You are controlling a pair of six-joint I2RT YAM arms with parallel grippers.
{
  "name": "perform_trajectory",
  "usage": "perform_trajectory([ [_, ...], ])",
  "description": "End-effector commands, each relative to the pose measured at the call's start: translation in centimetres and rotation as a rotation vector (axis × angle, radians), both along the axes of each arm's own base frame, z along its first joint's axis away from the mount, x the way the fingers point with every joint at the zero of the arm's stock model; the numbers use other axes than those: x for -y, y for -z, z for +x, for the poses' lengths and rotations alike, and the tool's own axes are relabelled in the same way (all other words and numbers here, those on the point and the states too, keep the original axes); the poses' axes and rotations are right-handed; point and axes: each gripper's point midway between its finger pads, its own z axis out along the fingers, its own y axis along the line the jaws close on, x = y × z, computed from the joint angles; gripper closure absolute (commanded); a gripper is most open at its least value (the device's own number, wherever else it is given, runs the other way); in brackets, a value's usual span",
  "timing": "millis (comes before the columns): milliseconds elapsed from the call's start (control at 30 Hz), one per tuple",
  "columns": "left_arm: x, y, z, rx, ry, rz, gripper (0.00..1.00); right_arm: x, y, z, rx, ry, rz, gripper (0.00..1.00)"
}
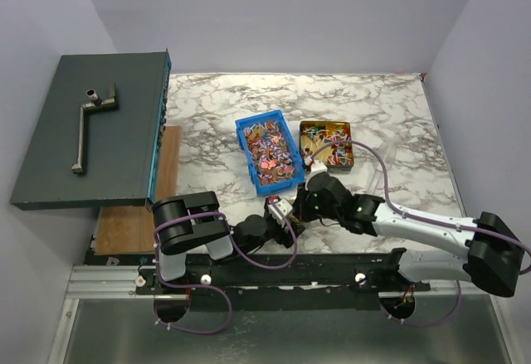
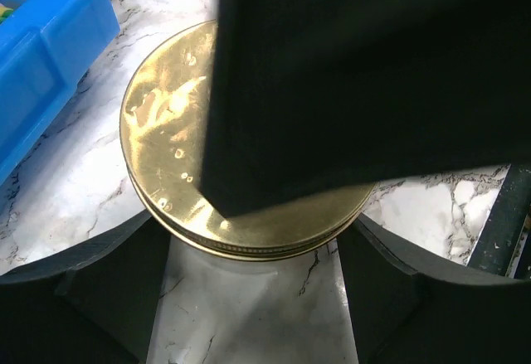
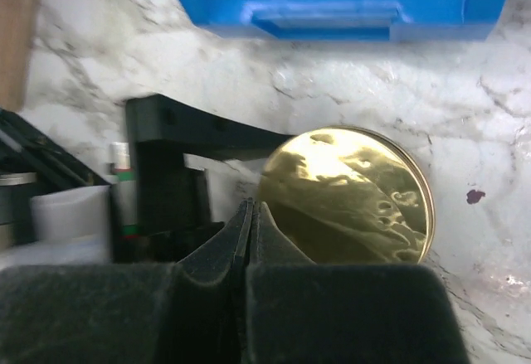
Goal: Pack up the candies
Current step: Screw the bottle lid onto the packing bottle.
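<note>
Packing looks partly done: some candies (image 1: 326, 138) lie in the gold tin (image 1: 352, 162) beyond the empty, pinched-shut right gripper (image 3: 250, 215), many remain in the blue bin (image 1: 242, 144), while the left gripper (image 2: 257, 240) holds the round gold-lidded jar (image 2: 166, 132) just ahead.

Top external view: the whole marble worktop (image 1: 382, 107) is seen from high above and behind the arm bases, which lie along the lower edge. Left and right wrist views: the worktop is viewed closely from just above. A gold lid (image 2: 166, 148) and a blue bin (image 3: 348, 16) are shared by both.
</note>
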Motion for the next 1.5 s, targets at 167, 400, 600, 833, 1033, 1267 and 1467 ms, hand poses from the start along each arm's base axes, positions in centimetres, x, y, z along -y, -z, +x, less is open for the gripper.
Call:
perform_trajectory([
  [167, -1.3, 4.5, -2.2, -0.094, 0.064, 0.152, 0.5, 2.2, 8.3, -3.3, -0.202, 0.014, -0.054, 1.0],
  [400, -1.0, 4.7, -2.2, -0.094, 0.072, 0.157, 0.5, 1.9, 3.8, -1.8, -0.106, 0.029, -0.024, 0.99],
  [600, -1.1, 4.7, -2.3, -0.096, 0.076, 0.159, 0.51, 2.0, -1.1, -0.1, 0.005, 0.063, 0.006, 0.99],
  [833, -1.0, 4.7, -2.4, -0.099, 0.08, 0.157, 0.51, 4.8, -3.2, 2.1, 0.114, 0.162, -0.091, 0.81],
  [1033, -1.0, 4.6, -2.4, -0.098, 0.083, 0.154, 0.52, 6.7, -2.6, 3.7, 0.123, 0.211, -0.119, 0.67],
  [1267, -1.0, 4.5, -2.5, -0.099, 0.083, 0.154, 0.52, 7.3, -0.2, 4.7, 0.03, 0.184, -0.066, 0.67],
  [1467, -1.1, 4.6, -2.5, -0.101, 0.082, 0.155, 0.52, 7.1, 1.3, 5.0, -0.029, 0.166, -0.03, 0.68],
])
